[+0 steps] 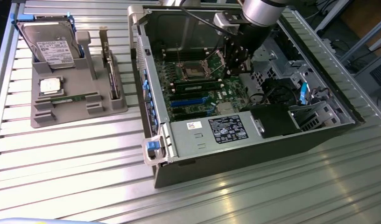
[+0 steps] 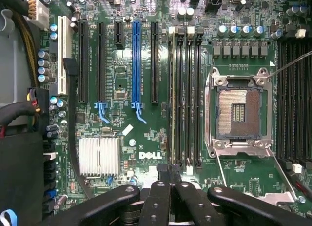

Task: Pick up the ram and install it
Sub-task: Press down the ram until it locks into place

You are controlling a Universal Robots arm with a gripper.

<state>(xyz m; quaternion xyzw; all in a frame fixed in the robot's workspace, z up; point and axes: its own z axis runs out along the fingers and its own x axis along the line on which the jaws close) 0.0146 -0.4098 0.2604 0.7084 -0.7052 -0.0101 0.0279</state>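
Arm reaching steeply down into the open computer case [image 1: 253,140], hand [image 2: 170,179] closed above the motherboard [image 2: 122,79], fingertips at the ram [image 2: 171,99] seated in its slot beside the CPU socket [image 2: 239,111]

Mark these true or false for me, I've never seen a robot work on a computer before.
1. The computer case is open, with its circuit board exposed. True.
2. The hard drive sits inside the case. False: it stands in the grey holder on the table, to the exterior view's left of the case.
3. The claw is inside the case, over the circuit board. True.
4. The claw is spread wide open. False: it is shut.
5. A fan covers the processor socket. False: the socket is bare.
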